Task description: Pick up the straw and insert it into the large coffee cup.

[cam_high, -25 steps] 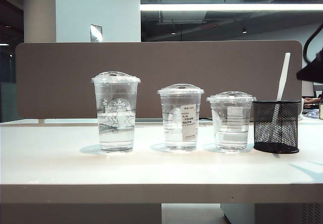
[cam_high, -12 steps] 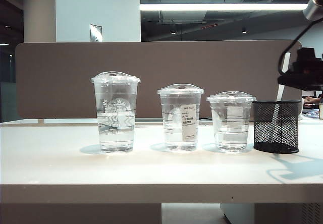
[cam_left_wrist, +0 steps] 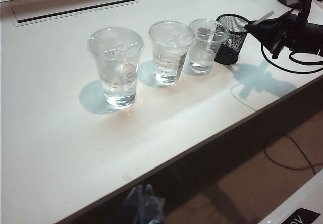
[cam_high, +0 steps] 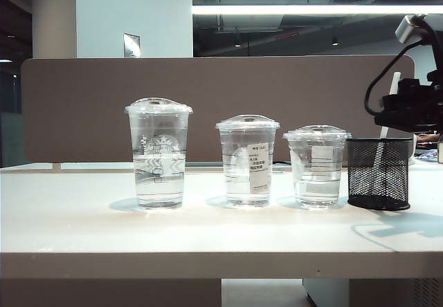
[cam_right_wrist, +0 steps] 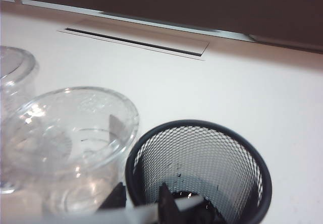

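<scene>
Looking across the white bench [cam_high: 83, 231], I see the large coffee cup [cam_high: 159, 153] at the left end of a row of three lidded cups, and a black mesh holder [cam_high: 378, 173] at the right end. My right gripper [cam_right_wrist: 151, 204] sits over the holder, fingers closing on the straw [cam_high: 393, 89] that leans in it. My left gripper is out of frame.

right end effector [cam_high: 400, 113] at straw [cam_high: 393, 88] above mesh holder [cam_high: 378, 173]

Bright overhead strip light [cam_high: 311, 9] glares on the white table [cam_high: 208, 231]; cups cast soft shadows.
</scene>
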Action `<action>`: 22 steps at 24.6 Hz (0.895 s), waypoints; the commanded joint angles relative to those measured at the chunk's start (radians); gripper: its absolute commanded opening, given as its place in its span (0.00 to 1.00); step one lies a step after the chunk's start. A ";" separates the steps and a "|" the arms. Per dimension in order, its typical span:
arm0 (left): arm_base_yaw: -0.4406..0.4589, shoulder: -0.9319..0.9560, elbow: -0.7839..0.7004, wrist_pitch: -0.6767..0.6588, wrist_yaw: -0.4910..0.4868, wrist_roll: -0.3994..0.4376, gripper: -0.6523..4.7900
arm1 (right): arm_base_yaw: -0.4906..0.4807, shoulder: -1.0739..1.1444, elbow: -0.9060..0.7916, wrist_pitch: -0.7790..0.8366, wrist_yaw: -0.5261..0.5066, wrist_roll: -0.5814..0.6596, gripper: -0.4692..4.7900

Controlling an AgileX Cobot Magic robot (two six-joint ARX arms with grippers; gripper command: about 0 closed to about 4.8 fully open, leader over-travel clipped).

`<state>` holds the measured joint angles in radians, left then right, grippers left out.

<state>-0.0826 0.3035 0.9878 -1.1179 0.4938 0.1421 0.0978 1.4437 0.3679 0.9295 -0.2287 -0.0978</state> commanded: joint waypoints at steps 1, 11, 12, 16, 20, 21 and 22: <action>0.001 0.001 0.002 0.015 0.004 0.006 0.11 | 0.002 0.022 0.035 0.024 -0.018 0.000 0.28; 0.001 0.001 0.002 0.016 0.003 0.008 0.11 | 0.002 0.037 0.107 -0.004 -0.018 0.000 0.17; 0.001 0.001 0.002 0.016 0.003 0.008 0.11 | 0.002 0.037 0.110 -0.014 -0.019 0.000 0.17; 0.001 0.001 0.002 0.016 0.003 0.008 0.11 | 0.002 0.037 0.110 -0.020 -0.020 0.000 0.19; 0.001 0.001 0.002 0.016 0.003 0.008 0.11 | 0.002 0.037 0.108 -0.034 -0.048 0.000 0.46; 0.001 0.001 0.002 0.016 0.003 0.008 0.11 | 0.002 0.037 0.108 -0.046 -0.050 0.000 0.53; 0.001 0.001 0.002 0.016 0.003 0.008 0.11 | 0.002 0.037 0.108 -0.059 -0.052 0.000 0.57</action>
<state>-0.0826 0.3035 0.9878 -1.1179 0.4938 0.1429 0.0978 1.4830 0.4728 0.8879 -0.2714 -0.0971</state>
